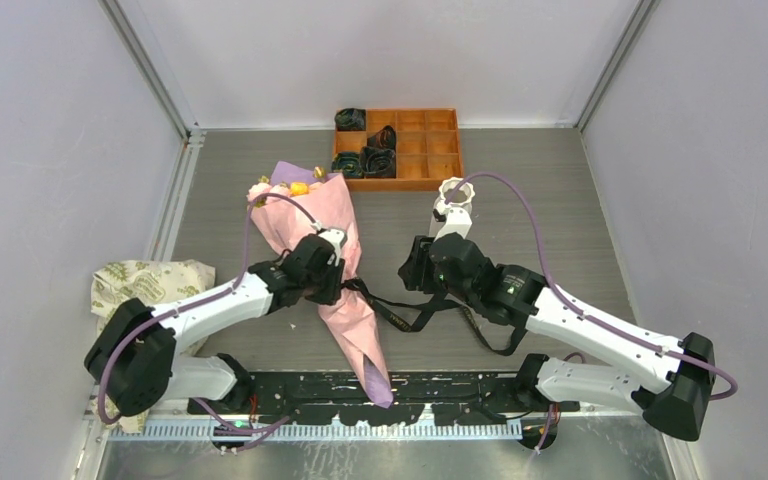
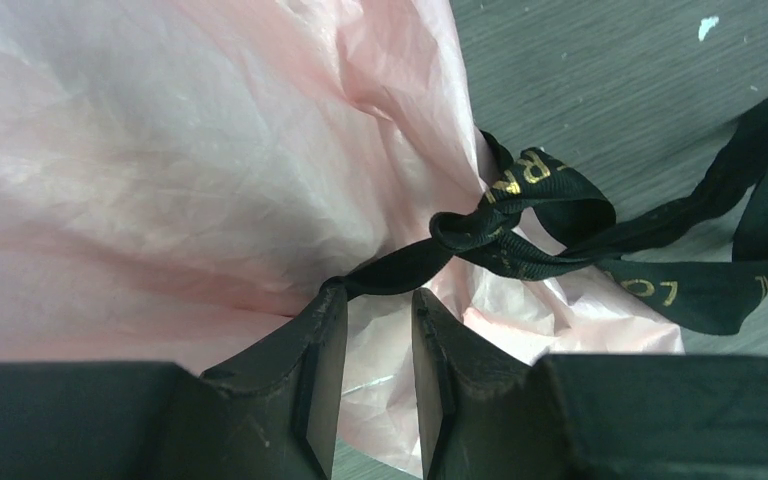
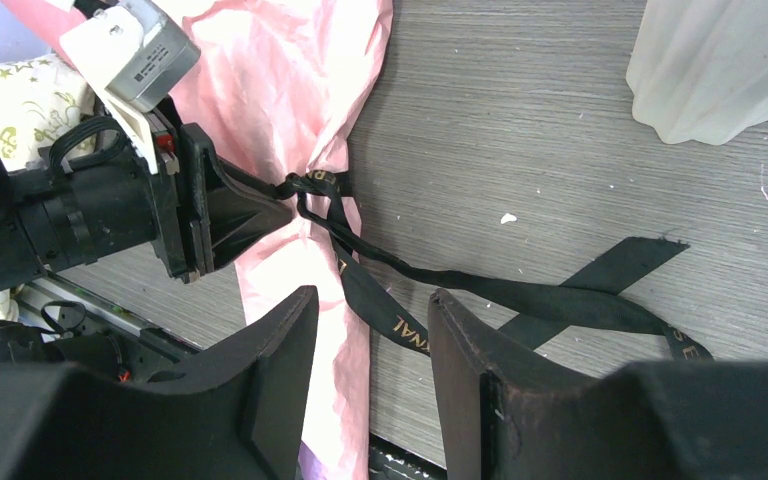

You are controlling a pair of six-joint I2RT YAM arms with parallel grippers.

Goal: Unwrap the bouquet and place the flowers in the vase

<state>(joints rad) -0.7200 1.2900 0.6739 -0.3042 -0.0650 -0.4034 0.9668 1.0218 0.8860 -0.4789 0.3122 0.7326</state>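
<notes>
Bouquet left of vase, tray behind both

One bouquet, one vase, one orange tray

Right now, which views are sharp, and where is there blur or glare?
Top external view: even soft light, sharp, only faint shadows. Left wrist view: the bouquet, very near, looks washed out at upper left; the ribbon is sharp, gold letters legible. Right wrist view: table grain crisp; the vase bright, slightly soft.
</notes>
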